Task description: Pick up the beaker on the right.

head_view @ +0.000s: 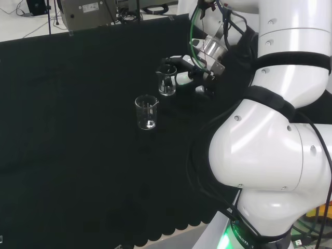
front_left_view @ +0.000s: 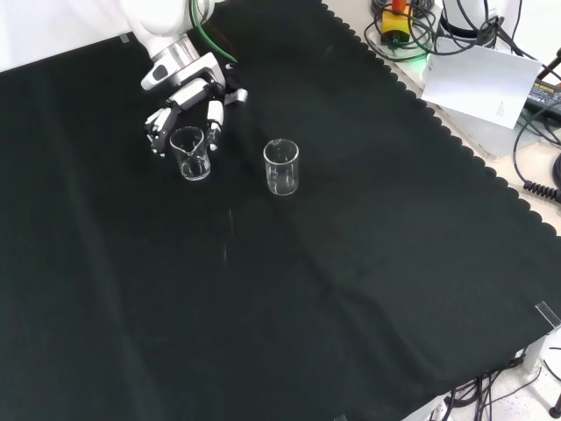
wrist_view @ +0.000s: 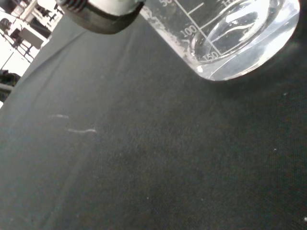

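Two clear glass beakers stand upright on the black cloth. One beaker [head_view: 167, 82] [front_left_view: 192, 154] is right at the hand [head_view: 193, 75] [front_left_view: 188, 102], whose fingers [front_left_view: 213, 118] reach down on both sides of its rim, slightly bent and a little apart from the glass. Up close in the wrist view, this beaker's base [wrist_view: 237, 45] rests on the cloth, printed scale marks show on its wall, and a dark fingertip [wrist_view: 103, 14] sits just beside it. The other beaker [head_view: 147, 112] [front_left_view: 281, 167] stands alone, left of and nearer than the first in the head view.
The arm's big white links [head_view: 270, 145] take up the right of the head view. Cables and a white sheet of paper [front_left_view: 482, 79] lie beyond the cloth's scalloped edge in the front view. Wide bare cloth [front_left_view: 333, 289] spreads around both beakers.
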You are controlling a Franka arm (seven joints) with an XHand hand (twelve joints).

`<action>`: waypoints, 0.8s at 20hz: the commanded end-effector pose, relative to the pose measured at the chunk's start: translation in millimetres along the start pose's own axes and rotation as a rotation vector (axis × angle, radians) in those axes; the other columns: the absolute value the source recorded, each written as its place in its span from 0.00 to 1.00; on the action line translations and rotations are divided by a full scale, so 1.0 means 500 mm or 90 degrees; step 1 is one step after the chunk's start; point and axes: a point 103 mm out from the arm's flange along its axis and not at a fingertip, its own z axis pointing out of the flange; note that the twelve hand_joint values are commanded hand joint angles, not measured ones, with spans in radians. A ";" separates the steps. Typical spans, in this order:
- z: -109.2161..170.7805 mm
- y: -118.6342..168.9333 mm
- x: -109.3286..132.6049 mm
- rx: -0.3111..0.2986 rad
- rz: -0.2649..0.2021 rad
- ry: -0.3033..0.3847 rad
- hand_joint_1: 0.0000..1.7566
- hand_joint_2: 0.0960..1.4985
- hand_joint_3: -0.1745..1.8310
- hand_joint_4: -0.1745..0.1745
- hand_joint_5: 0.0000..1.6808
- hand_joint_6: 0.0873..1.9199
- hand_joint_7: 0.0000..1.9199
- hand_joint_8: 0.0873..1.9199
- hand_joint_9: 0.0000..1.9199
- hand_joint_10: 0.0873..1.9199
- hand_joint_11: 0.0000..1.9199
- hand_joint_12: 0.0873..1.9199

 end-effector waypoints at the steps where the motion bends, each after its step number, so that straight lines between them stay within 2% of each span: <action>1: 0.029 0.013 0.008 -0.002 -0.016 0.035 0.53 0.55 0.00 0.41 0.29 0.00 0.20 0.38 0.25 0.29 0.03 0.71; 6: 0.030 0.009 0.002 -0.033 -0.015 0.067 0.53 0.55 0.00 0.42 0.29 0.01 0.14 0.36 0.19 0.27 0.01 0.70; 12: 0.019 0.005 0.008 -0.053 -0.017 0.074 0.53 0.55 0.00 0.42 0.30 0.02 0.15 0.36 0.21 0.28 0.02 0.71; 14: 0.022 0.006 0.012 -0.049 -0.021 0.072 0.53 0.55 0.00 0.42 0.29 0.06 0.15 0.36 0.22 0.27 0.03 0.70; 16: 0.025 0.007 0.016 -0.045 -0.022 0.069 0.54 0.55 0.00 0.42 0.25 0.17 0.16 0.36 0.23 0.26 0.04 0.70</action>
